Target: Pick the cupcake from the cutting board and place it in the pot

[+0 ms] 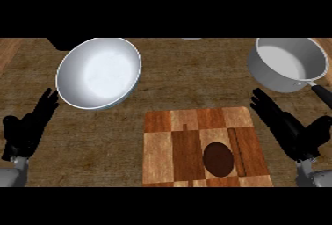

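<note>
The dark brown oval cupcake (pixel 218 158) sits on the checkered wooden cutting board (pixel 162 149), just inward of the black right hand (pixel 293 132) (fingers straight, holding nothing), nearer than the equally open left hand (pixel 27 127), with the grey metal pot (pixel 272 72) beyond.

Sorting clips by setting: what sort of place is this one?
Most likely a kitchen counter: a steel pot with a dark handle, a white bowl, and a wooden cutting board carrying a brown cupcake sit on a mottled brown worktop.
</note>
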